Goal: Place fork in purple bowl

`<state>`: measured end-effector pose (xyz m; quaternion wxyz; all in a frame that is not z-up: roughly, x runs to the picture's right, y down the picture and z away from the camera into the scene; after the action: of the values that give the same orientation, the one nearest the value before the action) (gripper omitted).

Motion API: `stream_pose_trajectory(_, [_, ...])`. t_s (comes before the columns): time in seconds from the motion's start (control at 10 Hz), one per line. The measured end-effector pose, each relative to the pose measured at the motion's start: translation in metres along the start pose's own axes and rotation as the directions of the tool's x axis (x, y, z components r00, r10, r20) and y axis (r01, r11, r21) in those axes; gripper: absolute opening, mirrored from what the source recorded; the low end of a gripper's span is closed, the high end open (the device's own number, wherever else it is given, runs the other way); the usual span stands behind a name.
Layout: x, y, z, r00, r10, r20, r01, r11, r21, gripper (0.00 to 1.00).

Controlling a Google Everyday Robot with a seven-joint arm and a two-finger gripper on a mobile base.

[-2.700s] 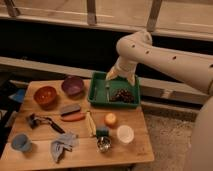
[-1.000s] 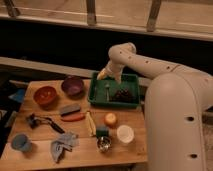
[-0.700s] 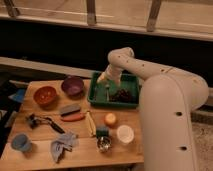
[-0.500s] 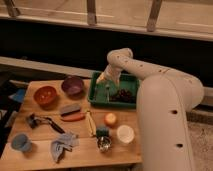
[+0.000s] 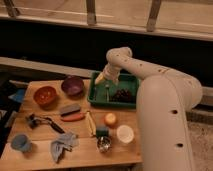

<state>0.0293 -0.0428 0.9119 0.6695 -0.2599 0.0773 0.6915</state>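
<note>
The robot's white arm reaches in from the right and bends down over the back of the wooden table [image 5: 85, 156]; the gripper [image 5: 103, 80] hangs over the left end of the green tray [image 5: 114, 105], its jaws spread apart with nothing between them; the fork [image 5: 107, 90] shows as a thin pale streak inside the tray, just below and slightly right of the gripper, though whether a fingertip touches it cannot be told; a dark clump [image 5: 123, 94] lies in the right half of the same tray. The purple bowl [image 5: 73, 85] sits just left of the tray, apart from it, and holds nothing that can be seen; the orange bowl [image 5: 45, 95] stands farther left and a little nearer the front. Toward the front edge lie a black-handled utensil [image 5: 44, 121], a grey-blue cloth [image 5: 62, 144], a blue cup [image 5: 20, 142], a small metal cup [image 5: 103, 145] and a small white bowl [image 5: 124, 134].
</note>
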Motion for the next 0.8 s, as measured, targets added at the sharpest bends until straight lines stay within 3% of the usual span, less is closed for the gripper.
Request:
stream_pose_trajectory(0.5, [-0.002,0.005,0.016,0.999,-0.008,0.044,0.008,1.000,-0.015,0.80])
stream_pose_trajectory(0.8, [-0.003,0.001,0.025,0.998,0.005,0.057,-0.005,1.000,0.003,0.80])
